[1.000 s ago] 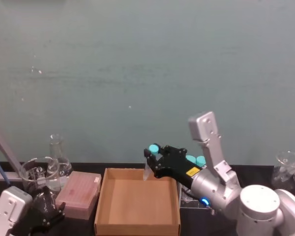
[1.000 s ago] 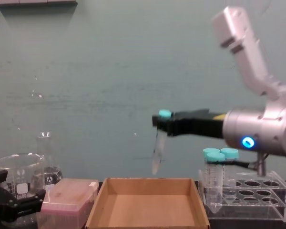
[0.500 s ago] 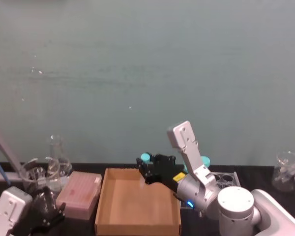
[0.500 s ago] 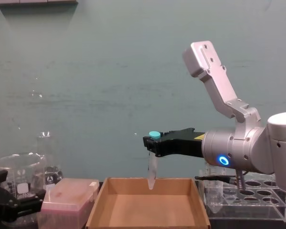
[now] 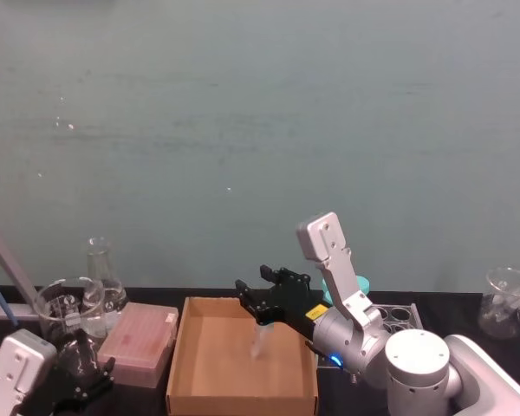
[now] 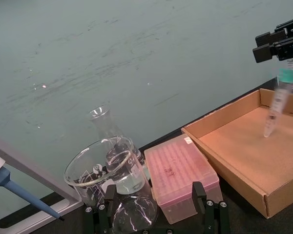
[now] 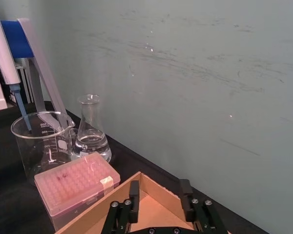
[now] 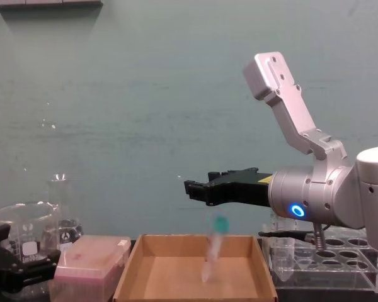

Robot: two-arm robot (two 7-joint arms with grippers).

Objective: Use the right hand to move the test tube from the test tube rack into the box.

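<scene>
My right hand (image 8: 192,189) hangs spread, empty, over the box (image 8: 176,237); the test tube (image 8: 213,248), cap up, is at its 6 o'clock within the walls; left hand (image 6: 154,217), fingers apart, at 8 o'clock

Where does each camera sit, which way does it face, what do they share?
Head: faces forward and down into the box; right end effector open above the test tube.
Chest: lower, faces the box's front wall; right arm enters from the right.
Left wrist: low at left, faces beaker and pink box; left end effector open.
Right wrist: faces the back wall over the box's corner; own fingers show.
Shared: head and chest show the test tube loose over the box.
</scene>
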